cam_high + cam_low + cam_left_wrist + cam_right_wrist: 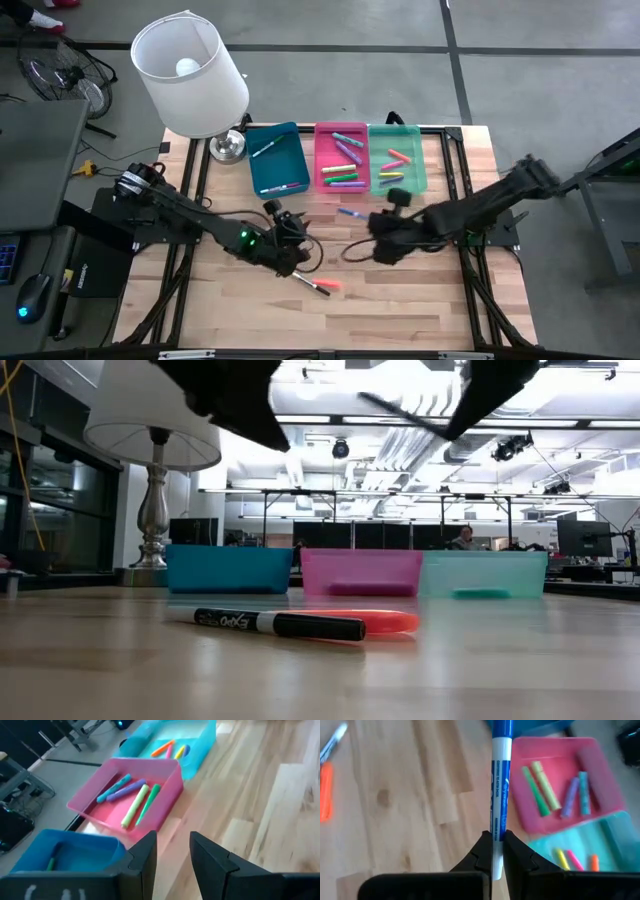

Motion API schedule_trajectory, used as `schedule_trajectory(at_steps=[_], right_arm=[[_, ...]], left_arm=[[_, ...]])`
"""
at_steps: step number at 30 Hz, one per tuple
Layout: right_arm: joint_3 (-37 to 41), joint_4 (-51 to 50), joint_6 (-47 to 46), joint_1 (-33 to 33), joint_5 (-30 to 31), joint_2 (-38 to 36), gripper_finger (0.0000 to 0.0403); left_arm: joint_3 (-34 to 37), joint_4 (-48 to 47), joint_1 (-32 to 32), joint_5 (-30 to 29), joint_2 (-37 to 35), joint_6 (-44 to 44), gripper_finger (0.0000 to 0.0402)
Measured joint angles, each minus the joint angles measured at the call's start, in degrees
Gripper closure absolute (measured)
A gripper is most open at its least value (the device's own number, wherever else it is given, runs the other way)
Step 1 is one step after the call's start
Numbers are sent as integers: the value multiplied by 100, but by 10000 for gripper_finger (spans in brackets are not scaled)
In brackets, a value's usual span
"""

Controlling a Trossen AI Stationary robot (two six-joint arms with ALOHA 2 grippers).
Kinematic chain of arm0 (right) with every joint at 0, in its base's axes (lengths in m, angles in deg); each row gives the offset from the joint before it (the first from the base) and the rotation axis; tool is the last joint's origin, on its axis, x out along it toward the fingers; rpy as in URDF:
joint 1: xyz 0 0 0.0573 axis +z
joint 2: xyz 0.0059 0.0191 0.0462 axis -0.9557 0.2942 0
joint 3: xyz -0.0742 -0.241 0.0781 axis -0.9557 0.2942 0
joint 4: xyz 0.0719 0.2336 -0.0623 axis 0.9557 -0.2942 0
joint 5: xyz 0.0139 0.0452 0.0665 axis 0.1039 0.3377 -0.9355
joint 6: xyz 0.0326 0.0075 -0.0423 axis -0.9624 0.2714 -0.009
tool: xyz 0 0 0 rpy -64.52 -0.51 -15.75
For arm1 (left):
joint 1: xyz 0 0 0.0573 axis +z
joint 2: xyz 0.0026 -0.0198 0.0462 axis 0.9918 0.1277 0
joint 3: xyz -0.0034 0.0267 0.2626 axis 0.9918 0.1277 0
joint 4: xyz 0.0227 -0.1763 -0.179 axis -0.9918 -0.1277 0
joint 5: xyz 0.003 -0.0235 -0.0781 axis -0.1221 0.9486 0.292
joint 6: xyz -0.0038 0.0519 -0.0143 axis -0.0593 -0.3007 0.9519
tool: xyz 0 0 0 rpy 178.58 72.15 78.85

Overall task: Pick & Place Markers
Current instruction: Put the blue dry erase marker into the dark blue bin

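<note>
My right gripper [493, 845] is shut on a blue-and-white marker [501, 770], which hangs above the table's middle, before the pink tray [342, 155]; its blue end [350, 212] shows in the high view. My left gripper [172, 855] hovers left of centre, open, with nothing between its fingers, and looks toward the trays. A black marker [280, 624] and an orange marker [385, 621] lie flat on the table near the front. Several more markers lie in the blue tray [277, 160], the pink tray and the teal tray [397, 158]. My right gripper pinches the marker's white barrel [497, 827] between its two fingers, toward the marker's rear end. The marker lies across the fingers and sticks out to the side of their tips. It is lifted clear of the table, its blue end pointing left and somewhat up.
A white lamp [190, 75] on a metal base stands at the far left corner beside the blue tray. The three trays sit side by side along the far edge. Bare wood lies between the trays and the two loose markers [320, 285].
</note>
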Motion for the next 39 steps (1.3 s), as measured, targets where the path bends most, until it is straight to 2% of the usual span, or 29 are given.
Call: schedule_trajectory(at_steps=[5, 7, 11, 14, 16, 21, 26, 36, 39], right_arm=[[1319, 784, -424, 366, 508, -1320, 390], [1888, 1338, -406, 495, 557, -1803, 390], [2984, 2678, 28, 617, 680, -2571, 390], [3608, 3626, 445, 638, 771, -2943, 390], [3919, 4322, 777, 634, 819, -3094, 390], [4358, 6124, 1871, 570, 819, -3126, 390], [4388, 7020, 2514, 297, 666, -2973, 390], [4388, 8693, 3100, -526, -736, -2224, 390], [4388, 8998, 3159, -646, -943, -1949, 390]], left_arm=[[0, 831, 312, 572, 0, -804, 289], [41, 1469, 483, 1037, 0, -1271, 289], [401, 3350, 865, 2236, 0, -2311, 289], [554, 4381, 1137, 2964, 0, -2643, 289], [571, 4676, 1306, 3360, 0, -2714, 289], [573, 5167, 1664, 4323, 0, -2685, 289], [575, 5439, 1856, 4949, 0, -2623, 289], [575, 5675, 1854, 5172, 0, -2763, 289], [575, 5675, 1854, 5165, 0, -2772, 289]])
